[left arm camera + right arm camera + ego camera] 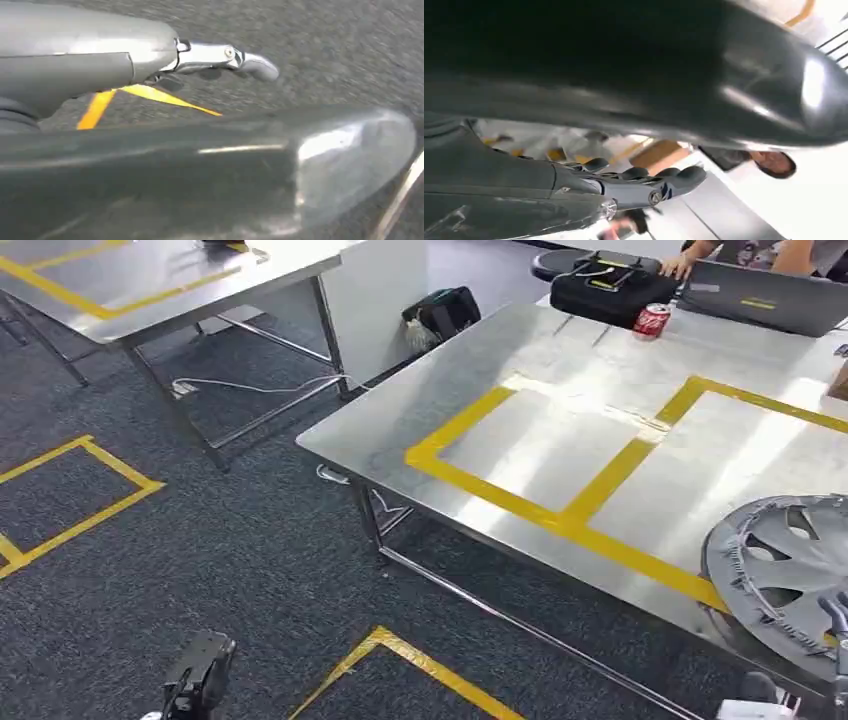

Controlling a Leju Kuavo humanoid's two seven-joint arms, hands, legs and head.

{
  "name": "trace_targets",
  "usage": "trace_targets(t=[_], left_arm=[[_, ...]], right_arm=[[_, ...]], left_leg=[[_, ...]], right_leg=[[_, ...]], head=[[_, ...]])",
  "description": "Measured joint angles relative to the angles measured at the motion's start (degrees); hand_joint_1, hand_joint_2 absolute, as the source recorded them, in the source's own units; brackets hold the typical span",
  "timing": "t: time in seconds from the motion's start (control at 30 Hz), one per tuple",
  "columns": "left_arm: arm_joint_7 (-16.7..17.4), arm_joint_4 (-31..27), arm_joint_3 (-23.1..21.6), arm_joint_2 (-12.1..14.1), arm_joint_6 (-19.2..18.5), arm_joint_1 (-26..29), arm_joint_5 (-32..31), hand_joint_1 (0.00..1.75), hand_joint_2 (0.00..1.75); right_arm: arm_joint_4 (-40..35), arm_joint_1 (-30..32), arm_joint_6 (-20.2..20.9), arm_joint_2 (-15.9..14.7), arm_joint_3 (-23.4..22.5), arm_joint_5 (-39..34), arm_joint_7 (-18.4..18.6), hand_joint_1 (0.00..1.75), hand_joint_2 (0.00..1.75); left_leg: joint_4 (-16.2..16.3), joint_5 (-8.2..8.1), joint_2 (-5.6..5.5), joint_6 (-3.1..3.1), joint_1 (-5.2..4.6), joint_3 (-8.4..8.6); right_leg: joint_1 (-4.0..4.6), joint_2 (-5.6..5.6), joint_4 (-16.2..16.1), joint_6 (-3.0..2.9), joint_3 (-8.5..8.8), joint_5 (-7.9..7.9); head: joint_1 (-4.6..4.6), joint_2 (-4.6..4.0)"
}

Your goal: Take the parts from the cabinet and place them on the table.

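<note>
While the hubcap (785, 575) lies on the steel table (560, 455) at its near right corner, the right hand (644, 182), fingers extended and holding nothing, hovers beside it; the left hand (225, 57) hangs empty over carpet. Judged step: placement finishing; next, withdraw.

A grey hubcap (785, 570) lies flat at the steel table's (520, 455) near corner.

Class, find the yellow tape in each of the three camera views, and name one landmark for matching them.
Head view: yellow tape frames rectangles on the steel table; more marks the grey carpet.
Left wrist view: a taped corner on that carpet.
Right wrist view: a short, blurred yellow strip.
Shared landmark: the carpet, in the head and left wrist views.
</note>
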Motion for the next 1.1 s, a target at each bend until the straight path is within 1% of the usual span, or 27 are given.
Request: trace_targets(t=[0.03,0.07,0.1,0.13,0.17,0.2,0.23,0.3,0.33,0.37,0.4,0.5,0.53,0.57,0.6,0.67,0.7,0.73,0.8,0.83,0.87,0.9,0.93,1.0,1.03,1.07,1.1], left_arm=[[-0.33,0.02,0.52,-0.02,0.22,0.38,0.04,0.0,0.0],[-0.61,0.07,1.03,-0.07,0.35,0.61,0.13,0.0,0.0],[-1.05,0.07,1.6,-0.11,0.33,0.64,0.18,0.0,0.0],[-1.62,0.07,2.03,-0.15,0.09,0.63,0.33,0.0,0.0],[-1.99,0.07,2.38,-0.2,-0.24,0.66,0.57,0.0,0.0],[-2.25,0.07,2.88,-0.2,-0.54,0.71,0.61,0.0,0.0],[-2.43,0.07,3.15,-0.2,-0.83,0.73,0.55,0.0,0.0],[-3.06,0.07,3.34,-0.15,-1.31,0.7,0.31,0.0,0.0],[-3.52,0.02,3.39,-0.15,-1.4,0.6,0.31,0.0,0.0],[-3.98,-0.06,3.41,-0.22,-1.53,0.42,0.35,0.0,0.0],[-4.24,-0.26,3.49,-0.15,-1.55,0.13,0.48,0.0,0.0],[-4.81,-0.32,3.76,0.0,-1.75,0.35,1.35,0.0,0.0],[-5.0,-0.52,3.93,-0.07,-1.9,0.63,1.88,0.0,0.0],[-5.03,-0.98,4.19,-0.11,-2.14,0.69,2.58,0.0,0.0],[-5.05,-1.72,4.39,-0.09,-2.36,0.52,3.26,0.0,0.0],[-5.07,-2.75,4.46,-0.11,-2.34,0.16,3.52,0.0,0.0],[-5.07,-3.32,4.43,-0.11,-2.32,0.28,3.5,0.0,0.0],[-5.07,-3.74,4.43,-0.11,-2.31,0.48,3.45,0.0,0.0],[-4.92,-4.35,4.43,-0.11,-1.77,0.81,3.43,0.0,0.0],[-4.72,-4.7,4.43,-0.11,-1.22,1.0,3.63,0.0,0.0],[-4.48,-5.2,4.45,-0.09,-0.72,1.28,4.1,0.0,0.0],[-4.5,-5.55,4.48,-0.07,-0.39,1.46,4.48,0.0,0.0],[-4.61,-5.59,4.5,0.0,-0.15,1.69,4.79,0.0,0.0],[-4.77,-5.64,4.59,0.24,-0.04,2.37,4.98,0.0,0.0],[-4.77,-5.64,4.67,0.59,0.02,2.72,5.01,0.0,0.0],[-4.79,-5.72,4.67,0.35,0.05,2.96,5.05,0.0,0.0],[-4.81,-5.79,4.65,0.33,0.05,2.92,5.18,0.0,0.0]], right_arm=[[0.83,-0.17,-0.82,-0.33,0.87,-4.81,-1.2,0.0,0.0],[1.82,0.02,-1.01,-0.66,1.69,-8.9,-2.24,0.0,0.0],[3.14,0.33,-0.97,-0.99,2.28,-11.45,-2.81,0.0,0.0],[4.97,0.29,-0.84,-1.18,2.91,-14.27,-4.47,0.0,0.0],[6.9,-0.2,-0.73,-1.18,3.53,-17.73,-6.68,0.0,0.0],[9.19,-0.8,-0.4,-1.2,4.13,-20.85,-8.37,0.0,0.0],[11.14,-1.26,-0.14,-1.27,4.64,-22.11,-9.48,0.0,0.0],[15.14,-2.44,0.21,-1.44,5.84,-26.11,-10.91,0.0,0.0],[17.04,-3.14,0.21,-1.6,6.49,-28.84,-11.61,0.0,0.0],[18.68,-3.65,0.19,-1.84,7.0,-31.04,-12.24,0.0,0.0],[19.99,-4.02,0.17,-1.95,7.37,-32.12,-12.89,0.0,0.0],[23.08,-5.59,-0.01,-2.27,8.44,-34.36,-13.47,0.0,0.0],[23.93,-6.11,-0.31,-2.51,8.77,-34.91,-13.43,0.0,0.0],[24.79,-6.24,-0.7,-2.67,9.07,-35.11,-13.41,0.0,0.0],[25.73,-6.25,-1.42,-2.91,9.27,-35.42,-13.25,0.0,0.0],[27.13,-6.6,-2.39,-3.24,9.67,-36.34,-12.53,0.0,0.0],[27.76,-6.91,-2.74,-3.24,9.75,-36.86,-12.14,0.0,0.0],[28.18,-7.15,-2.94,-3.26,9.82,-37.1,-11.97,0.0,0.0],[28.82,-7.3,-3.22,-3.28,9.88,-37.34,-11.13,0.0,0.0],[29.12,-7.27,-3.07,-3.28,9.84,-38.31,-10.52,0.0,0.0],[29.45,-7.26,-2.23,-3.15,9.47,-40.08,-10.17,0.0,0.0],[29.86,-7.0,-0.94,-2.73,8.68,-41.7,-10.37,0.0,0.0],[30.54,-6.73,0.3,-2.08,7.63,-42.48,-10.72,0.0,0.0],[31.13,-6.31,1.7,-1.29,6.12,-42.92,-11.35,0.0,0.0],[31.42,-6.28,2.07,-0.85,5.64,-43.07,-11.51,0.0,0.0],[31.67,-6.35,2.3,-0.62,5.19,-43.18,-11.55,0.0,0.0],[31.81,-6.12,3.17,-0.29,4.72,-43.68,-11.26,0.0,0.0]], left_leg=[[0.82,-1.99,2.27,-0.06,-0.04,-0.45],[3.04,-5.61,4.27,-0.41,0.01,-1.1],[7.12,-9.96,5.49,-0.85,0.25,-2.05],[11.28,-12.88,6.13,-1.19,0.45,-2.86],[15.1,-14.3,6.45,-1.51,0.68,-3.45],[17.58,-13.7,6.52,-1.8,0.95,-3.38],[17.78,-11.56,6.58,-2.03,1.15,-2.42],[12.12,-7.44,7.49,-2.3,1.39,2.64],[7.13,-7.52,9.2,-2.39,1.39,6.5],[2.25,-8.55,12.13,-2.34,1.26,10.76],[-1.36,-9.85,12.01,-1.53,0.73,12.09],[-1.81,-9.19,10.08,0.2,0.46,10.54],[-2.01,-8.65,9.78,0.91,0.68,10.23],[-1.99,-8.23,9.2,1.32,0.69,9.6],[-1.98,-7.61,8.57,1.84,0.66,8.94],[-1.95,-6.3,6.98,2.07,0.34,7.45],[-1.94,-5.64,6.25,2.09,0.17,6.67],[-1.93,-5.08,5.65,2.06,0.1,5.94],[-1.87,-3.89,4.02,1.75,0.09,4.42],[-1.8,-3.32,3.31,1.54,0.12,3.81],[-1.65,-2.85,2.64,1.18,-0.05,3.31],[-1.23,-2.49,2.05,1.02,-0.26,2.87],[-1.22,-1.84,1.28,0.85,-0.3,2.84],[-1.25,-1.15,-0.18,0.33,-0.12,2.38],[-1.02,-1.26,-0.21,0.2,-0.08,1.98],[0.72,-3.33,2.98,-0.14,-0.34,1.25],[4.28,-6.14,4.76,-0.49,-0.24,-0.24]], right_leg=[[0.02,-0.89,-0.05,-0.33,-0.33,0.6],[0.06,-1.5,-0.12,-0.83,-0.9,1.06],[0.15,-2.46,-0.11,-0.79,-1.62,1.64],[0.21,-3.37,-0.09,-0.79,-2.3,2.19],[0.23,-4.22,-0.03,-0.74,-3.1,2.73],[0.22,-5.1,0.05,-0.66,-3.84,3.36],[0.22,-5.91,0.2,-0.49,-4.35,3.95],[0.19,-7.49,0.66,-0.05,-6.26,5.05],[0.2,-8.08,0.92,0.23,-6.82,5.39],[0.53,-8.72,1.19,0.51,-7.23,5.61],[0.51,-9.69,1.54,0.87,-7.58,6.06],[0.17,-11.74,1.62,1.98,-8.09,7.33],[-0.23,-9.28,2.17,2.5,-8.53,6.18],[-0.28,-6.16,3.96,2.8,-9.4,3.74],[-0.32,-4.2,8.14,2.91,-10.65,0.39],[-0.27,-3.03,16.91,2.9,-13.13,-4.27],[-0.28,-3.03,19.32,2.78,-13.43,-4.47],[-0.28,-3.02,19.1,2.63,-12.56,-3.23],[-0.31,-2.56,12.2,2.33,-7.38,1.22],[-0.46,-1.2,7.08,2.25,-3.86,2.22],[-0.77,2.51,1.9,2.14,-0.4,0.5],[-1.2,3.3,-0.86,2.07,1.49,-0.09],[-1.02,2.38,-0.51,2.02,0.5,-0.07],[-0.68,0.96,0.03,1.69,0.31,0.03],[-1.1,-0.01,-0.12,1.14,0.1,0.38],[-0.99,-0.7,-0.11,0.75,-0.09,0.62],[-0.82,-1.66,-0.11,0.37,-0.28,0.86]], head=[[-0.08,0.0],[-0.46,0.0],[-0.59,0.0],[-0.5,0.0],[-0.57,0.0],[-0.57,0.0],[-0.57,0.0],[-0.57,0.0],[-0.59,0.0],[-0.65,0.0],[-0.48,0.0],[-0.52,0.0],[-0.59,0.0],[-0.41,0.0],[-0.46,0.0],[-0.46,0.0],[-0.43,0.0],[-0.52,0.0],[-0.52,0.0],[-0.48,0.0],[-0.46,0.0],[-0.57,0.0],[-0.63,0.0],[-0.46,0.0],[-0.54,0.0],[-0.95,0.0],[-1.4,0.0]])
